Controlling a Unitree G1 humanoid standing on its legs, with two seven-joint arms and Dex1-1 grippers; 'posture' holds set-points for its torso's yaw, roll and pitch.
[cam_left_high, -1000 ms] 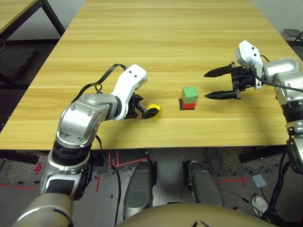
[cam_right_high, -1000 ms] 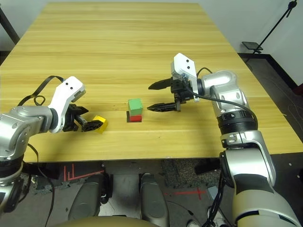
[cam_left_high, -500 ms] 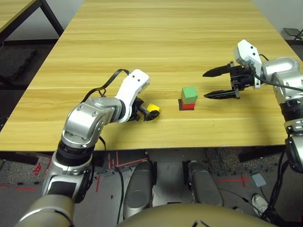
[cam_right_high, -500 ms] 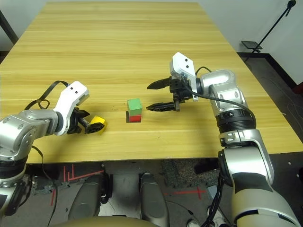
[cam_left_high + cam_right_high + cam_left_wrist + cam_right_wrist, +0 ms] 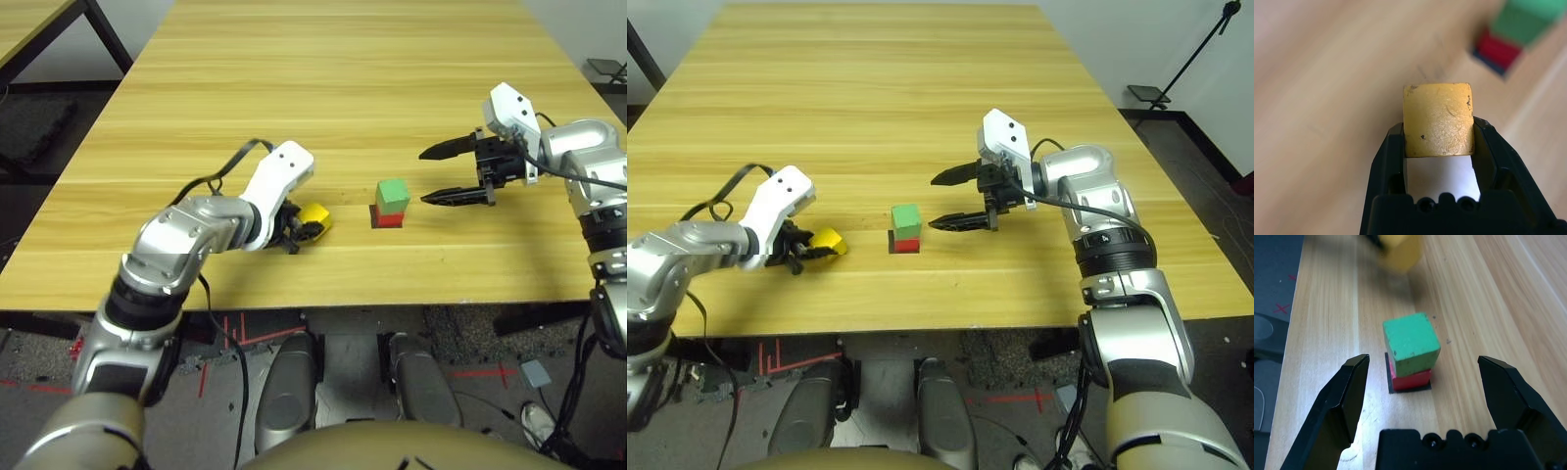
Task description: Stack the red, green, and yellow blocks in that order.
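A green block sits on top of a red block on the wooden table, near its front edge. To the left of that stack my left gripper is shut on the yellow block, held just above the table. The yellow block shows between the black fingers. My right gripper hovers open just right of the stack, its fingers pointing at the green block with nothing between them.
A small dark square mark lies under the red block. The table stretches far back beyond the stack, and its front edge runs close below both grippers. A second table's corner stands at the far left.
My left gripper has lifted the yellow block slightly. The right gripper has barely moved.
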